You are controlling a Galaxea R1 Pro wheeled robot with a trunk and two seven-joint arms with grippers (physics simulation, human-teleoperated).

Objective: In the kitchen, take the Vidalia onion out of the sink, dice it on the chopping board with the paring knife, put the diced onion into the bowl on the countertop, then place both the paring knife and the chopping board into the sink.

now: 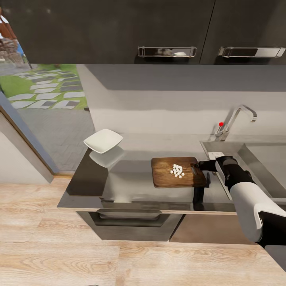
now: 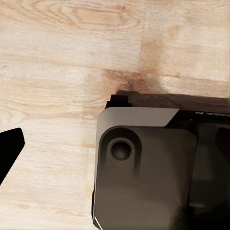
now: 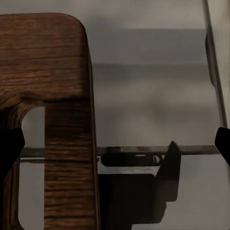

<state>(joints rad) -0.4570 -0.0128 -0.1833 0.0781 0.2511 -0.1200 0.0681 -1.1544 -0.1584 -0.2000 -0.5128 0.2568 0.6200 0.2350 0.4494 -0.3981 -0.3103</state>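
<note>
The chopping board point(image 1: 178, 172) lies flat on the countertop point(image 1: 131, 178), left of the sink point(image 1: 258, 159). A little heap of diced onion point(image 1: 176, 171) sits on its middle. My right gripper point(image 1: 201, 168) hovers at the board's right end, open. In the right wrist view the board's handle end point(image 3: 67, 110) and slot lie between the gripper's point(image 3: 115, 146) wide-apart fingertips. The white bowl point(image 1: 103, 140) rests at the counter's far left. The whole onion and the paring knife are out of view. One dark fingertip point(image 2: 9, 149) of my left gripper hangs over the wooden floor, holding nothing.
The chrome tap point(image 1: 237, 118) with its red knob stands behind the sink. Dark wall cabinets point(image 1: 167, 31) hang above the counter. A glass door at the left looks out on a garden. My own base point(image 2: 153, 167) sits below the left gripper.
</note>
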